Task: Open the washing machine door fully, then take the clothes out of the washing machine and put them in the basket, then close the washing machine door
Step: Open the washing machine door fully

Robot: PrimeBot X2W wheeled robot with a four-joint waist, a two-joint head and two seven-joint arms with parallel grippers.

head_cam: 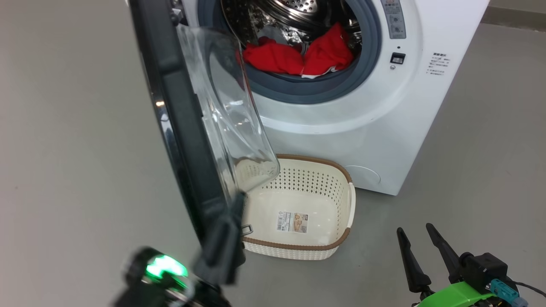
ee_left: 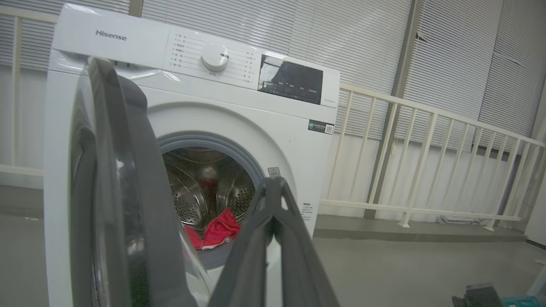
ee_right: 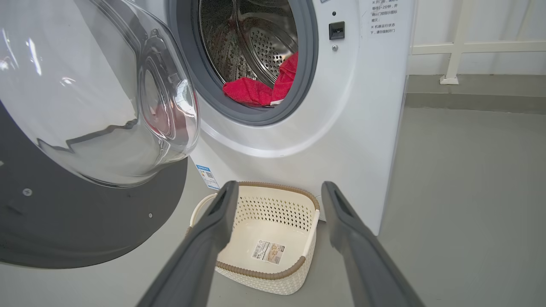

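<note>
Grey floor (head_cam: 64, 170) spreads around the washer (head_cam: 384, 140) in the head view, where the door (head_cam: 179, 128) stands swung well out from the opening, seen nearly edge-on. Red clothes (head_cam: 294, 57) lie heaped at the front of the drum (head_cam: 298, 13), none of them out. On the floor just below the opening sits the basket (head_cam: 298, 247), bare but for its paper label (head_cam: 292, 222). The left claw (head_cam: 238, 201) is pinched closed on nothing, close against the door's lower inner edge; whether it touches cannot be told. The right claw (head_cam: 414, 229) hangs spread wide and empty over the floor, right of the basket.

Left wrist view: slatted blinds (ee_left: 298, 30) and a pale railing (ee_left: 426, 123) back the washer. The two fingers (ee_left: 298, 256) meet at their tips before the drum mouth, the door's dark rim just to their left, a fold of red inside.

Right wrist view: spread fingers (ee_right: 204, 247) frame the basket below, holding nothing. The door's glass bowl (ee_right: 85, 106) bulges at left, and the clothes rest by the gasket (ee_right: 256, 119).

By the look of it, the opening step is done or nearly so, perhaps a last push short of full swing. Unloading has not begun; closing the door comes after that.
</note>
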